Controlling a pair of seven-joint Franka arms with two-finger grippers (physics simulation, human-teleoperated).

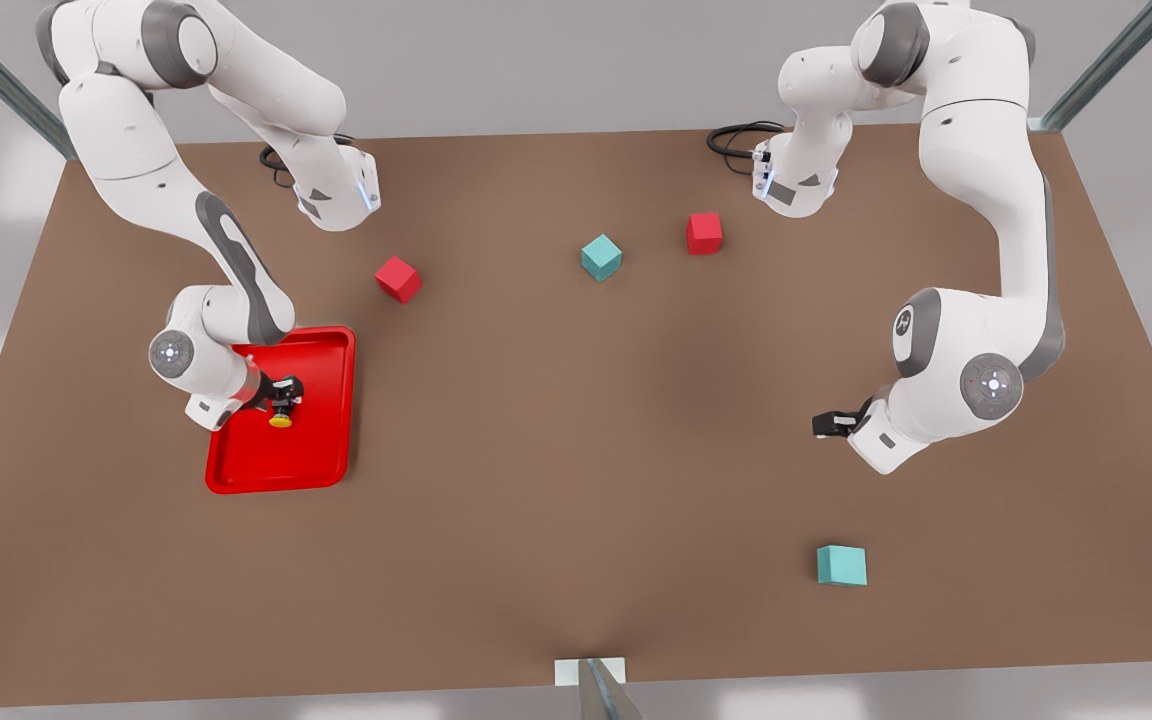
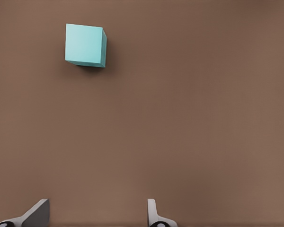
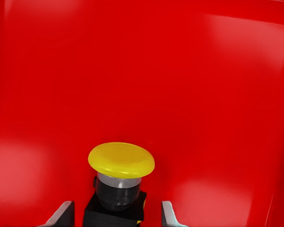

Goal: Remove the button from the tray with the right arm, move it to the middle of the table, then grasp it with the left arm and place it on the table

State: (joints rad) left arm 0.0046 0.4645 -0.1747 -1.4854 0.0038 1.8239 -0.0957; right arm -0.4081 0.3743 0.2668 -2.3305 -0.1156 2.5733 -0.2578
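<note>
The button (image 3: 121,163), a yellow cap on a dark boxy base, lies in the red tray (image 1: 321,455) at the front view's left. My right gripper (image 1: 283,397) is down in the tray. It is open, with one finger on each side of the button's base and a small gap at both sides (image 3: 116,213). My left gripper (image 1: 829,423) waits above the bare table (image 1: 576,450) at the front view's right, open with nothing between its fingers (image 2: 94,213).
A teal cube (image 1: 841,565) lies in front of the left gripper, also seen as the teal cube (image 2: 85,45). A red cube (image 1: 398,279) sits just behind the tray. Another teal cube (image 1: 601,257) and a red cube (image 1: 704,233) lie farther back.
</note>
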